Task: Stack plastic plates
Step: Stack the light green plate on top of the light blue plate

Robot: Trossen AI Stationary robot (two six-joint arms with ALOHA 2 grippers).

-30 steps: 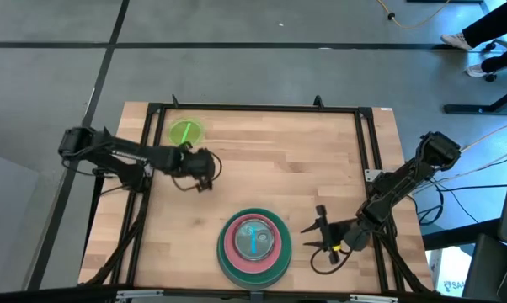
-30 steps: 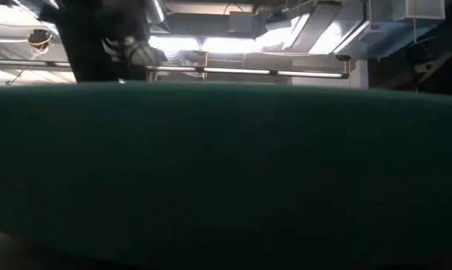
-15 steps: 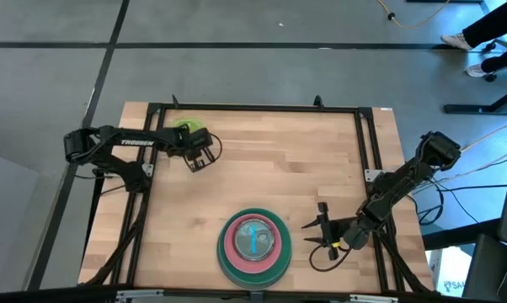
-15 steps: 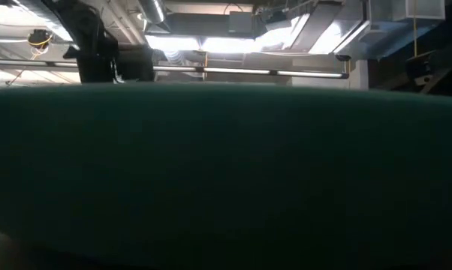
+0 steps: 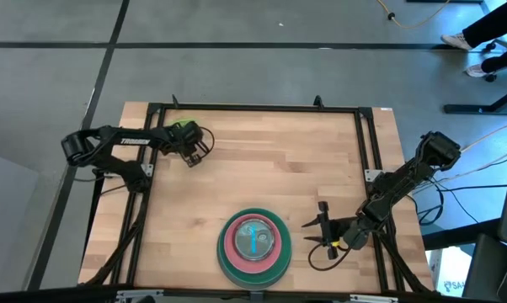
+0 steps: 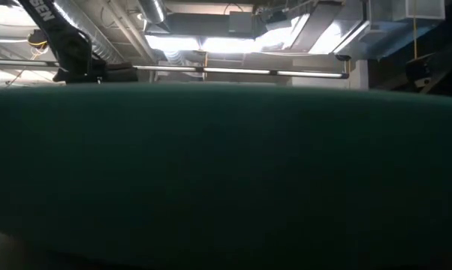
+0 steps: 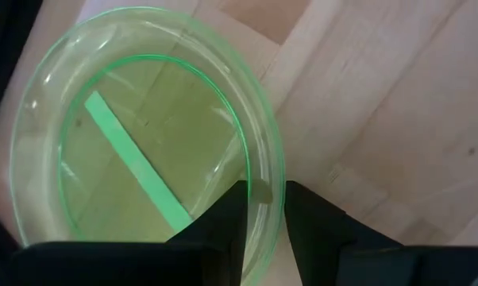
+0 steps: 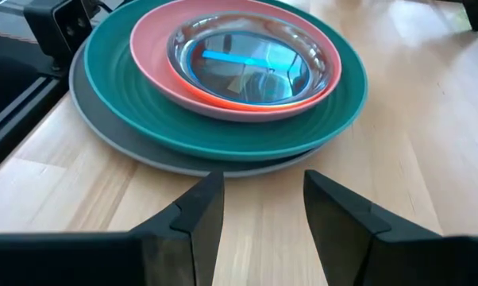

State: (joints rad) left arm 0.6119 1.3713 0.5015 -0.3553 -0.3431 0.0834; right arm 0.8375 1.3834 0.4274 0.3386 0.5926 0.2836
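A translucent lime green plate [image 5: 182, 128] [image 7: 144, 135] lies flat near the table's far left corner. My left gripper [image 5: 194, 148] [image 7: 265, 213] is at the plate's edge that faces the table's middle, part open around its rim. Near the table's near edge stands a stack [image 5: 253, 244] [image 8: 223, 87]: a grey plate at the bottom, then dark green, pink, and a small clear plate with a blue strip on top. My right gripper [image 5: 309, 236] [image 8: 263, 199] waits open, just right of the stack, pointing at it. The dark green rim [image 6: 226, 172] fills the low view. My left gripper is about to grip the lime green plate by its rim [image 7: 264, 184], on the side toward the table's middle. One finger [image 7: 227, 226] is inside the plate and the other [image 7: 310, 226] outside, coming from above at a slant. The plate still lies flat on the table.
A black frame [image 5: 253, 108] runs along the table's far edge and sides, close behind the lime plate. Bare wood [image 5: 287, 160] lies between that plate and the stack. A person's feet [image 5: 468, 42] show on the floor beyond the far right corner.
My left gripper has travelled from the table's middle left toward the far edge, onto the lime green plate's rim. The plate and the stack have stayed where they were.
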